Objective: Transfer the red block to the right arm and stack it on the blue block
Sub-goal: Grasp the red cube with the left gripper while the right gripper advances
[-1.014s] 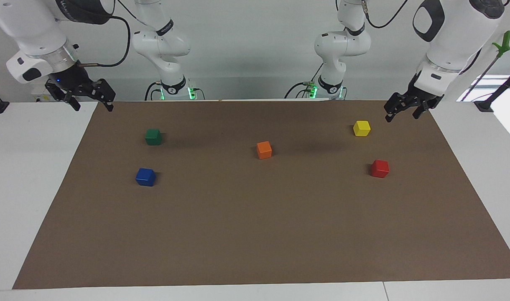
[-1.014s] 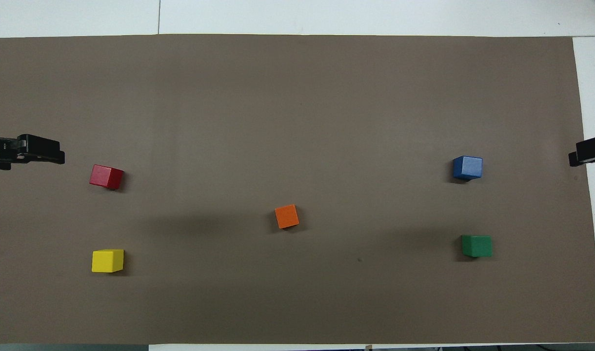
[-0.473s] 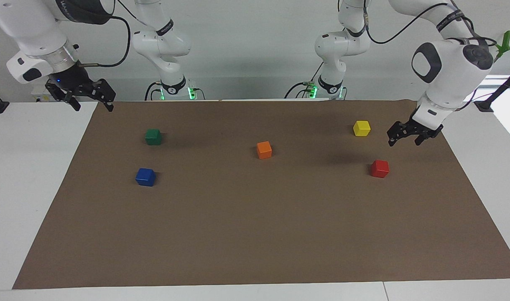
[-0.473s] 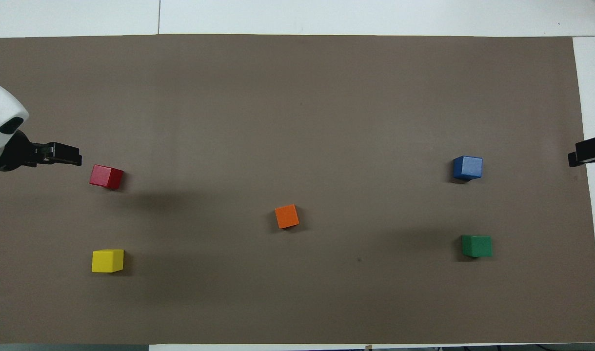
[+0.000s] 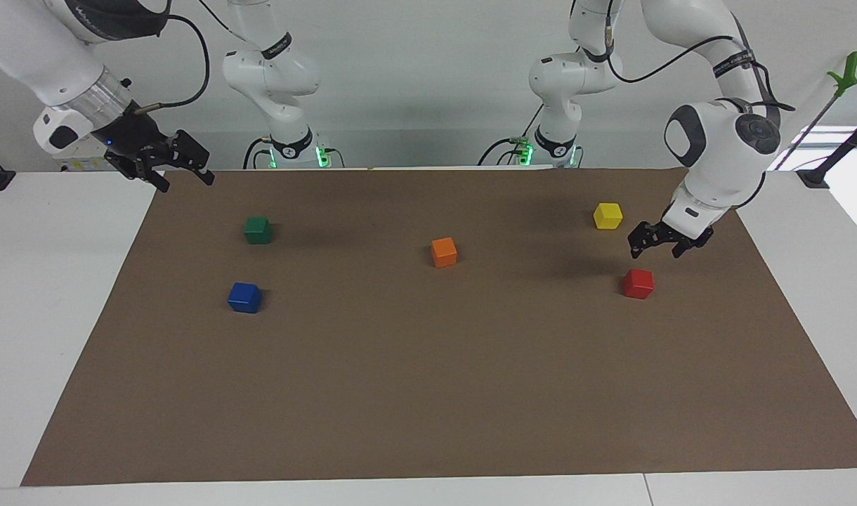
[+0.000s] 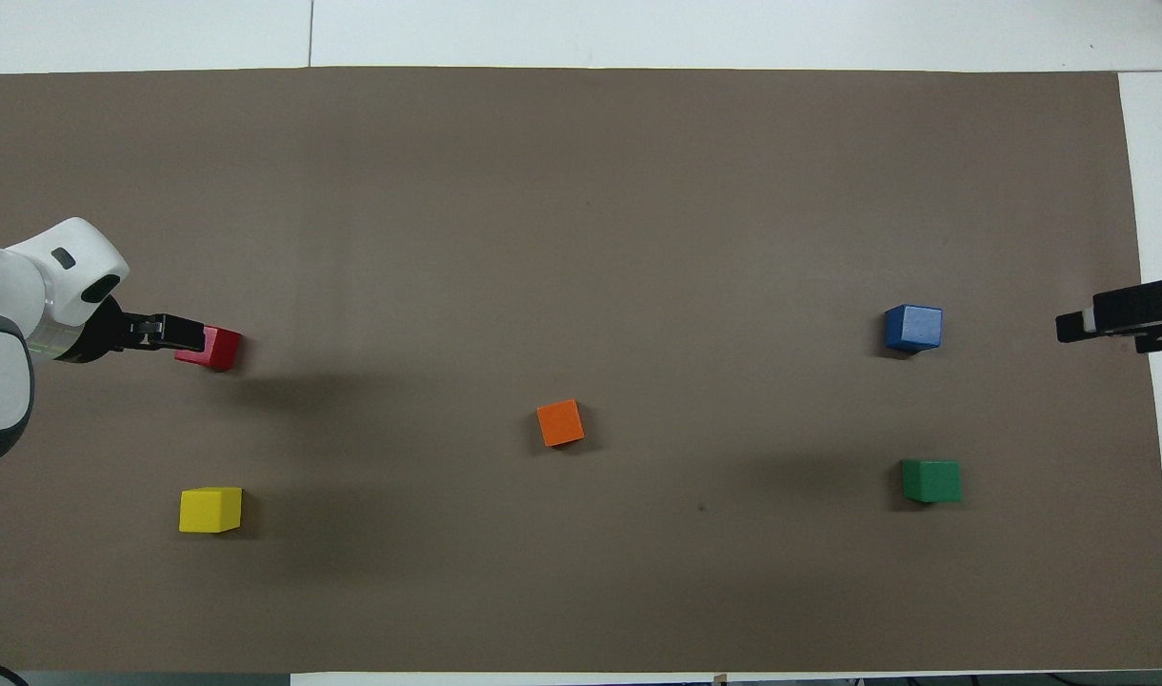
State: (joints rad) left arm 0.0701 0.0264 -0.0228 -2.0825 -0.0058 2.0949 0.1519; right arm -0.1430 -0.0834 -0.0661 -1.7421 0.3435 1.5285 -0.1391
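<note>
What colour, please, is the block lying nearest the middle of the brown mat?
Orange; the orange block shows best in the overhead view.

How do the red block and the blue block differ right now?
The red block lies toward the left arm's end of the mat, the blue block toward the right arm's end. The open left gripper hangs just above the red block without touching it; no gripper is over the blue block. Both are same-size cubes resting flat on the mat.
</note>
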